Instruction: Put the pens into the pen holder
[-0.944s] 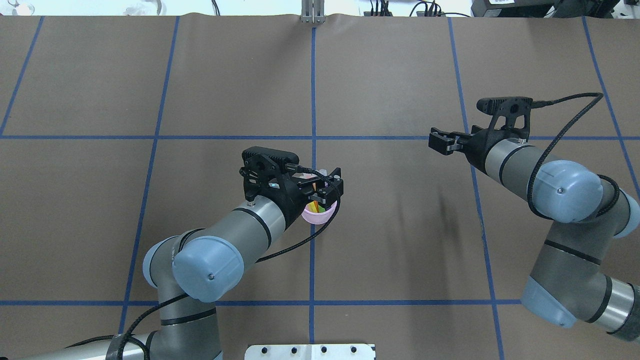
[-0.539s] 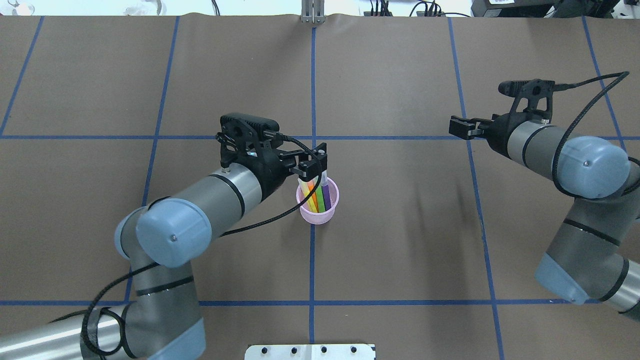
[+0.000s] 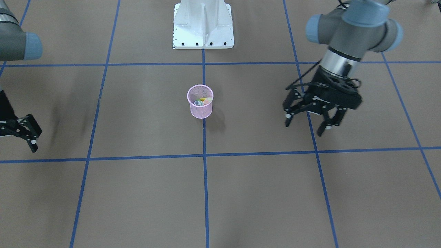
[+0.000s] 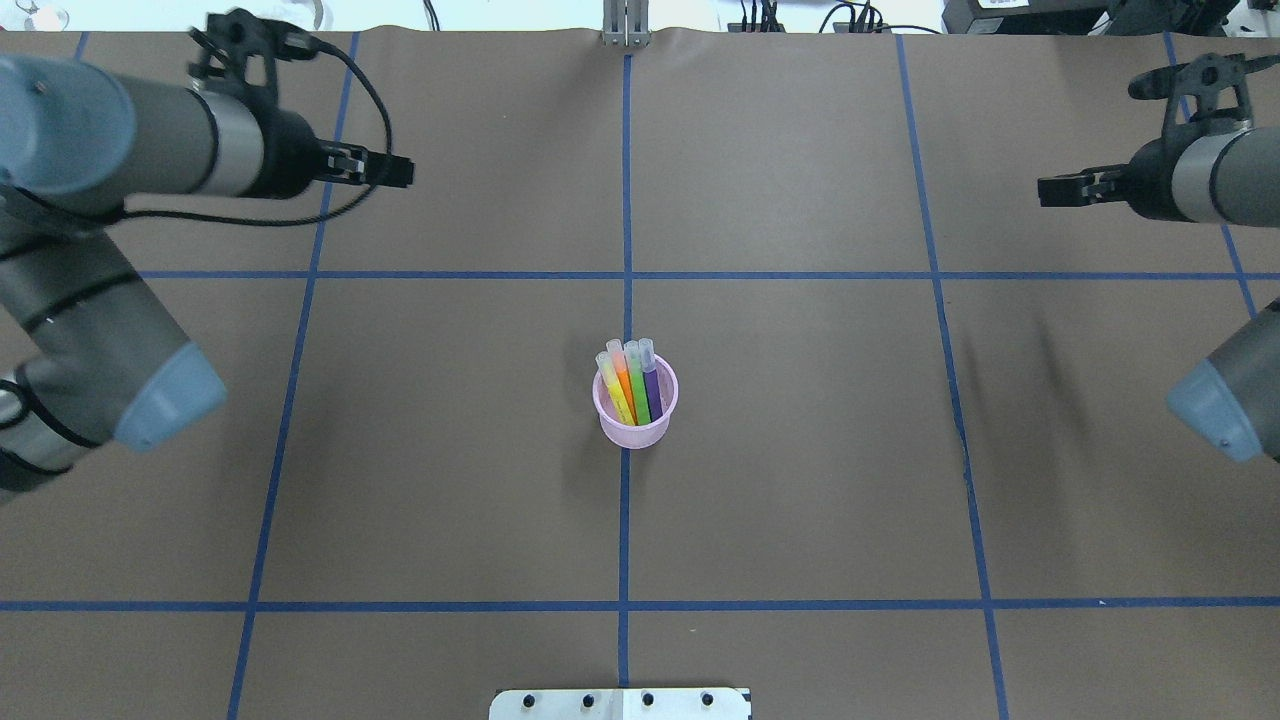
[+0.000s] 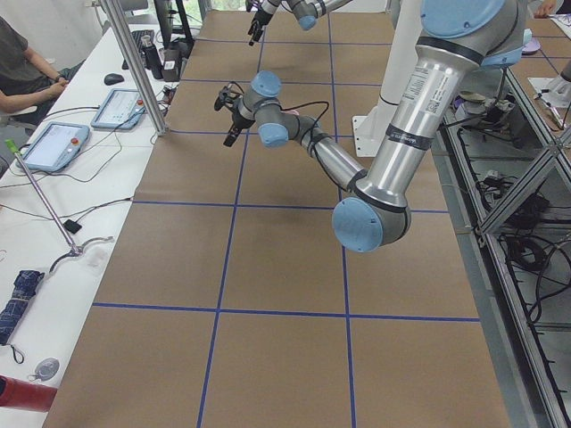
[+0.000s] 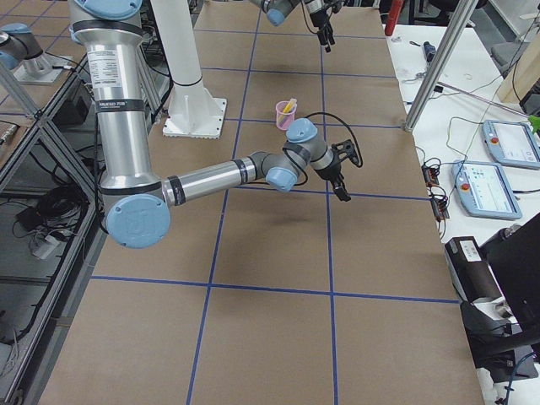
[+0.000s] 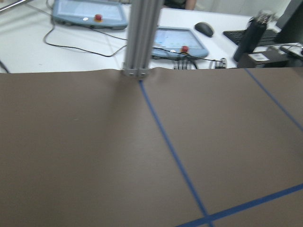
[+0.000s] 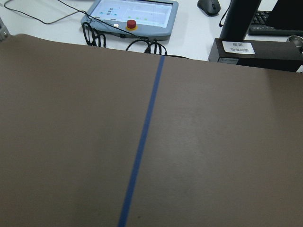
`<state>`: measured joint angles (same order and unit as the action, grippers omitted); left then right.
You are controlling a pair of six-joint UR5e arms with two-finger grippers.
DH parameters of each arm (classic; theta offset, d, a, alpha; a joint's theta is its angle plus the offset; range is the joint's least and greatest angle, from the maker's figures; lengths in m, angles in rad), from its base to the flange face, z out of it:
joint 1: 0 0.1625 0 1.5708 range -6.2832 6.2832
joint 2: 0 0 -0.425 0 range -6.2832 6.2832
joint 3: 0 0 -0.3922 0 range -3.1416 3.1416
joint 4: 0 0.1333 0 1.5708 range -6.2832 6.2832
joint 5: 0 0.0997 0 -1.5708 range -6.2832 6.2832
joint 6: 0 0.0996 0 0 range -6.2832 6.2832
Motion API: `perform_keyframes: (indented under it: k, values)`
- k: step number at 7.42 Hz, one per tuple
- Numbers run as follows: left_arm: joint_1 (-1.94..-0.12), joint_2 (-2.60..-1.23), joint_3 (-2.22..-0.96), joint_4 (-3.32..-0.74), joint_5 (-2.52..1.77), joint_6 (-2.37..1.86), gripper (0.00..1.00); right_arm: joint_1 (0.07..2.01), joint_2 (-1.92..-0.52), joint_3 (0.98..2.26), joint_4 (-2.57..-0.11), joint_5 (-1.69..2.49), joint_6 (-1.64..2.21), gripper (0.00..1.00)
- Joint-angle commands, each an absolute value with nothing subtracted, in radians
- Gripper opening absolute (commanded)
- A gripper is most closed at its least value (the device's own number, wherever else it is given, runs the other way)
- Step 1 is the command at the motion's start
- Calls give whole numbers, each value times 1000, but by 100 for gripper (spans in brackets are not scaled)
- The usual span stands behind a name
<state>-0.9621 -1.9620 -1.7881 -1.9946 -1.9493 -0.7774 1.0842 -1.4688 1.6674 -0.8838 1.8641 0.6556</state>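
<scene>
The pink mesh pen holder (image 4: 636,425) stands upright at the table's middle, also in the front view (image 3: 201,109) and the right side view (image 6: 284,116). Yellow, orange, green and purple pens (image 4: 632,385) stand inside it, caps up; their cap tops show in the front view (image 3: 201,101). No pen lies on the table. My left gripper (image 4: 400,172) is open and empty, raised far back-left of the holder, and also shows in the front view (image 3: 305,127). My right gripper (image 4: 1045,190) is open and empty, far back-right.
The robot's white base plate (image 3: 203,34) sits at the table's near middle edge. An aluminium post (image 4: 625,25) stands at the far edge. Beyond that edge are desks with tablets (image 7: 177,42), cables and a red-button pendant (image 8: 135,14). Brown paper with blue tape lines covers the table.
My left gripper has left the holder and swung up and far back-left, open. The pens stay in the holder. My right arm has drawn back to the right.
</scene>
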Motion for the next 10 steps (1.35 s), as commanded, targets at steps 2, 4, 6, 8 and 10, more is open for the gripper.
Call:
perform_keyframes:
  k: [2,4,6,8,10]
  values:
    - [-1243,-1830,-1769,-1650,-2129,-287,100,1372,-1463,1450,-896,2245,357,100]
    - [-1322,-1783,-1662,-1571,-2236,-232,100,1440,-1460,1340,-1002,2374,205,100]
    - [-1468,-1781,-1512,-1566,-2477,-94,100,1465,-1430,1354,-1217,2379,97,100]
    - [-1488,-1671,-1505,-1609,-2471,-86,100,1491,-1408,1359,-1288,2378,71,100]
    - [-1488,-1652,-1505,-1635,-2456,-90,100,1509,-1410,1382,-1315,2378,71,100]
